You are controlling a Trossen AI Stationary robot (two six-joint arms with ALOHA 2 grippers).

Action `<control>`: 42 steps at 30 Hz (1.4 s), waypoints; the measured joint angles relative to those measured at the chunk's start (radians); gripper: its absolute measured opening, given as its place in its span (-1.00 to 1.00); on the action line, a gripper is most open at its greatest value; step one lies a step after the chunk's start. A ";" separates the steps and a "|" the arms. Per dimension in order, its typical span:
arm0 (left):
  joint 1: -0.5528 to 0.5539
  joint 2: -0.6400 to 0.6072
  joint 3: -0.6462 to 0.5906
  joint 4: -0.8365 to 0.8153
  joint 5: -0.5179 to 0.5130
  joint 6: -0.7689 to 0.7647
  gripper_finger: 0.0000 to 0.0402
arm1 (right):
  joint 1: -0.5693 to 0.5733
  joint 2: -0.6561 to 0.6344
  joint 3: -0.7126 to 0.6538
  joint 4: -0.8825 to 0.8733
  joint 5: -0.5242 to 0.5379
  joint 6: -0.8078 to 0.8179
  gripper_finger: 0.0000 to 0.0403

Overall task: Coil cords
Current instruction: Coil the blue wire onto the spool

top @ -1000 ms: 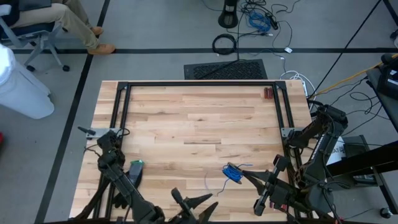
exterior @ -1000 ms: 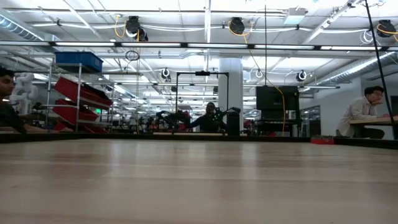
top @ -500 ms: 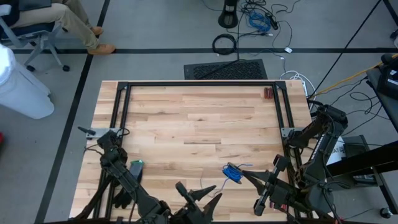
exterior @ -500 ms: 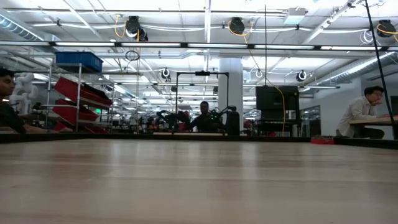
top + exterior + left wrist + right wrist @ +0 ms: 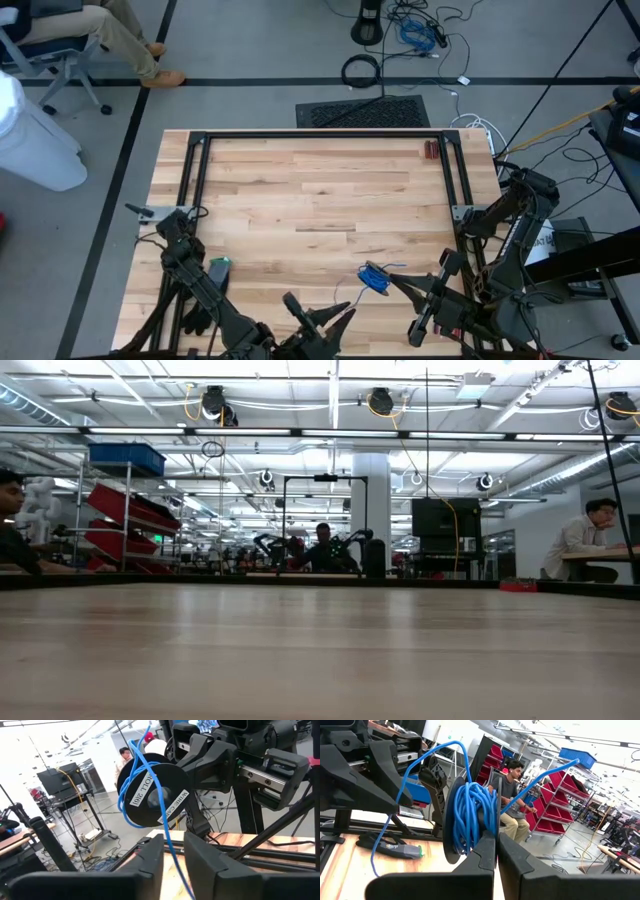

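Overhead, table [image 5: 300, 200]; wrist views show right fingers [image 5: 485, 852] pinching wire spool [image 5: 470, 822], left fingers [image 5: 150, 857] spread.

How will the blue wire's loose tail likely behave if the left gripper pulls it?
The blue wire looks thin and curves freely, so it probably flops. It is wound on a spool gripped by the right gripper, so a pull likely unwinds it.

A black glove [image 5: 205, 290] lies on the wooden surface [image 5: 320, 190]; a cable ring [image 5: 361, 70] and mat [image 5: 362, 111] lie on the floor.
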 joint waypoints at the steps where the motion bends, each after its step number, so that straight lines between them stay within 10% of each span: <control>1: 0.000 0.000 0.000 -0.001 0.003 0.000 -0.65 | 0.000 0.000 0.000 0.000 0.000 0.000 -1.00; 7: -0.002 0.000 0.000 0.000 0.024 0.026 -0.96 | 0.000 0.000 0.000 0.000 0.000 0.001 -1.00; 19: 0.030 0.000 0.000 0.008 0.215 0.020 -0.99 | -0.036 0.001 0.000 -0.055 -0.054 0.086 -1.00; 42: 0.125 -0.001 0.000 -0.292 0.270 -0.299 -0.99 | -0.053 0.014 0.000 -0.040 -0.102 0.116 -1.00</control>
